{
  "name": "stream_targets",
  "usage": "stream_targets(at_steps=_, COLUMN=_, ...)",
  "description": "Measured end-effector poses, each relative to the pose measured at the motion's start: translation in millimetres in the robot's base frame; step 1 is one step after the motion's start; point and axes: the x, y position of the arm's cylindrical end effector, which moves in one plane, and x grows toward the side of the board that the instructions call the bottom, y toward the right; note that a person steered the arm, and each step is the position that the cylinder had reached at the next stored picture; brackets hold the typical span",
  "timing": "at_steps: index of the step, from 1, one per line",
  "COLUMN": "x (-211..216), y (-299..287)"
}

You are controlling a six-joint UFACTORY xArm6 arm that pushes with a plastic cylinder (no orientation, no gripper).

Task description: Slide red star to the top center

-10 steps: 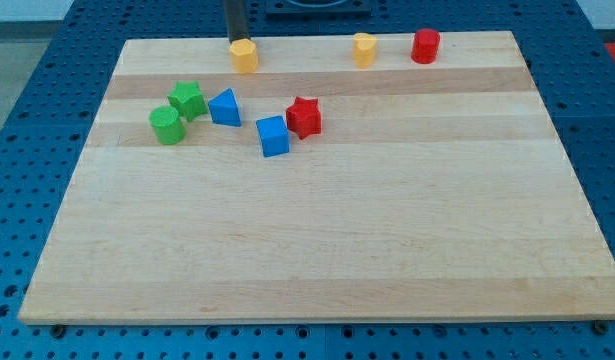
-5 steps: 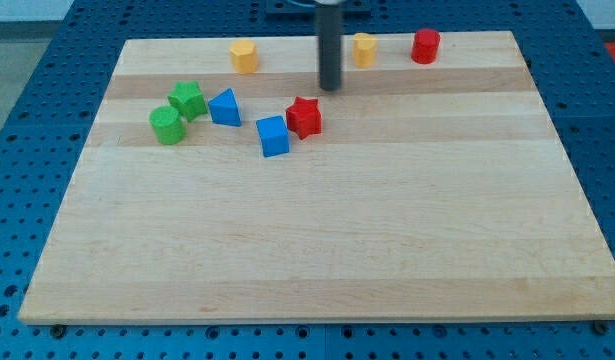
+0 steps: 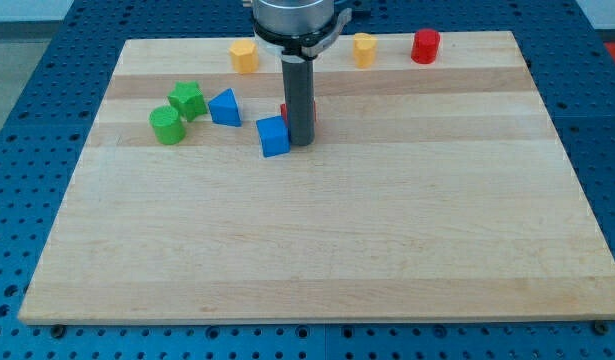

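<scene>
The red star [image 3: 313,113] lies left of the board's middle, in its upper part, and the rod hides most of it; only slivers show at the rod's sides. My tip [image 3: 301,143] rests on the board at the star's near side, just right of the blue cube [image 3: 273,136]. The rod stands upright in front of the star.
A blue triangular block [image 3: 225,107], a green star [image 3: 188,99] and a green cylinder [image 3: 167,125] lie to the left. Along the top edge sit a yellow block [image 3: 244,55], another yellow block [image 3: 364,49] and a red cylinder [image 3: 425,46]. The wooden board [image 3: 387,230] lies on a blue perforated table.
My tip has moved from the top left yellow block across to the right and then down the view to the red star's near side. The red star has shifted slightly to the left and up the view; no other block has visibly moved.
</scene>
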Motion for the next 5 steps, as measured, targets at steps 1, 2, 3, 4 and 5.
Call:
stream_targets(at_steps=1, x=-1, y=-5)
stream_targets(at_steps=2, x=-5, y=-7)
stream_targets(at_steps=3, x=-17, y=-7)
stream_targets(at_steps=4, x=-34, y=-7)
stream_targets(at_steps=5, x=-49, y=-7)
